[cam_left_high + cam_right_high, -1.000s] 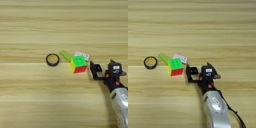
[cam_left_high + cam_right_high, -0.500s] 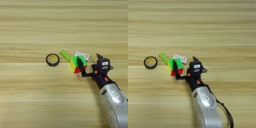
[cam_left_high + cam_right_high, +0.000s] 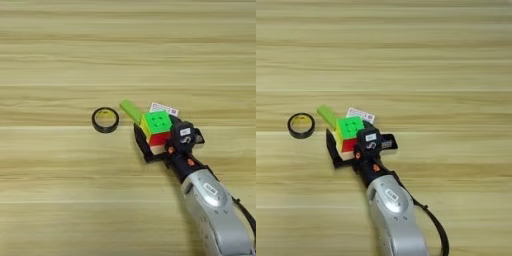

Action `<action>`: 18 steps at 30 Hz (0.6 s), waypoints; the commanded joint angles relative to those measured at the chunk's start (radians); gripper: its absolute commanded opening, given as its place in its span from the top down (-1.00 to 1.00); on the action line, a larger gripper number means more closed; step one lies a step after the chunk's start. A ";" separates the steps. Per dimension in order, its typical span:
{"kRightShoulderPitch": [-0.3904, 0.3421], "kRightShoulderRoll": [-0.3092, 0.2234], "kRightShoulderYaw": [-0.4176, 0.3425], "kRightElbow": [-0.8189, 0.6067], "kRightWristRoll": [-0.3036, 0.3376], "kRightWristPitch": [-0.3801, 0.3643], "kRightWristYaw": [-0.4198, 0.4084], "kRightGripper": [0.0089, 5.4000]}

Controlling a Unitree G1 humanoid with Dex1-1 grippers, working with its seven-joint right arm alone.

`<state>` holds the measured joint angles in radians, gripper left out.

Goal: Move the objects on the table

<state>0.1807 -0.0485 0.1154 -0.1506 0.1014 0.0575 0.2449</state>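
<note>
Change: hand [image 3: 156,142] has advanced from right of the puzzle cube [image 3: 156,125] to straddle it.
Hand: fingers around cube, still open.
Meaning: cube ready for gripping.

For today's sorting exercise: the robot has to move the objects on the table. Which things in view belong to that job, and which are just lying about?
Part of the job:
- puzzle cube, between the jaws of the right gripper
- black tape ring
- lime-green bar
- white-and-red card

Just lying about:
- nothing visible; no other loose item shows.
</note>
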 commanded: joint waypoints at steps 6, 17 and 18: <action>-0.084 0.007 -0.015 0.051 -0.011 -0.057 -0.013 -0.99; -0.095 0.006 -0.012 0.072 -0.016 -0.066 -0.005 -0.58; -0.096 0.006 -0.013 0.075 -0.017 -0.067 -0.005 -0.55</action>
<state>0.1341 -0.0434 0.1069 -0.0444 0.0836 0.0277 0.2459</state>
